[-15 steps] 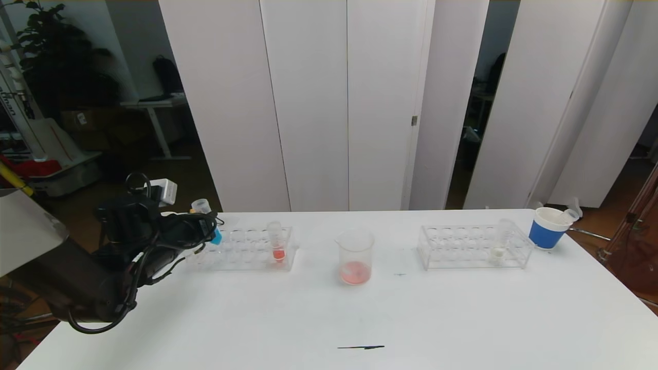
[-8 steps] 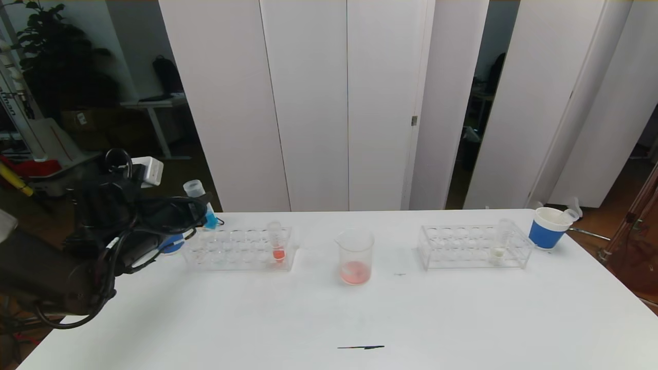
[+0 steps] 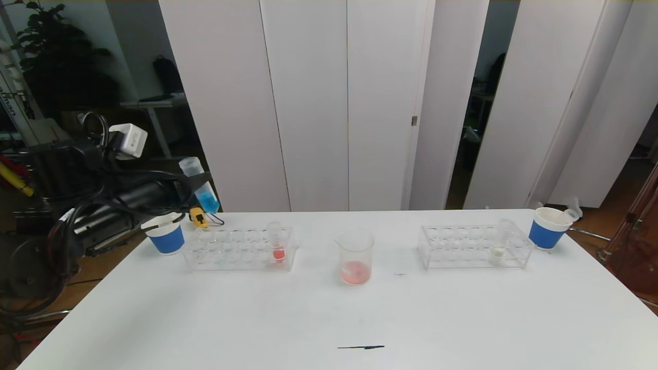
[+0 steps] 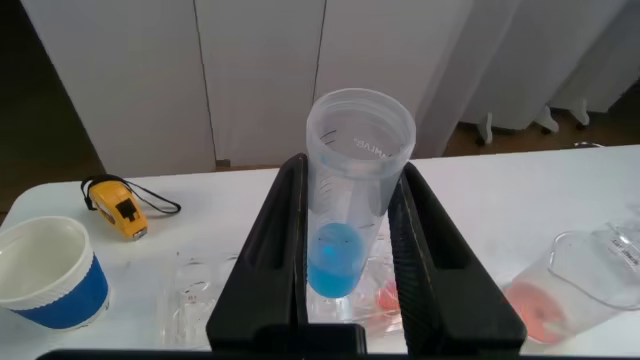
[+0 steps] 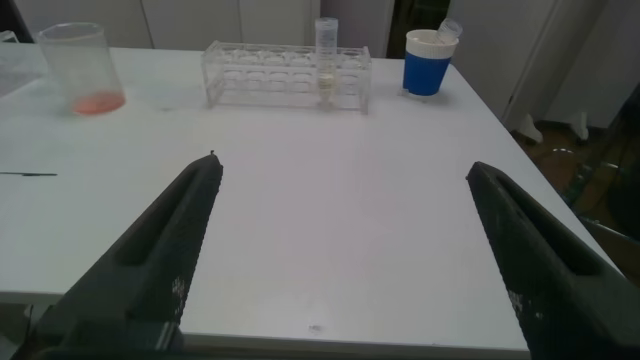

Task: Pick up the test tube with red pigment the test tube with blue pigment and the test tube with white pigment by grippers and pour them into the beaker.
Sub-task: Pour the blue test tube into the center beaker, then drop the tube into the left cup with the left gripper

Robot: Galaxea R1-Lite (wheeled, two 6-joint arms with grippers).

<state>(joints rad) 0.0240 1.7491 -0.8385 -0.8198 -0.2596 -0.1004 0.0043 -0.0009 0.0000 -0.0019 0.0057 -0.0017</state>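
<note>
Head view: red's in your beaker [image 3: 354, 256]; left gripper [image 3: 194, 187] clamps blue tube [image 3: 199, 186], unpoured; white tube [image 3: 501, 241] racked; right gripper [image 5: 340, 250] agape

Head overlooks table [image 3: 329, 318]; wrists view it low.

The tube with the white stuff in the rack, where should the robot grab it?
Probably on the bare upper part of the test tube with white pigment, which stands upright and sticks up above the clear rack. The right gripper, jaws open, could come from the front edge of the rack, where the tube sits.
</note>
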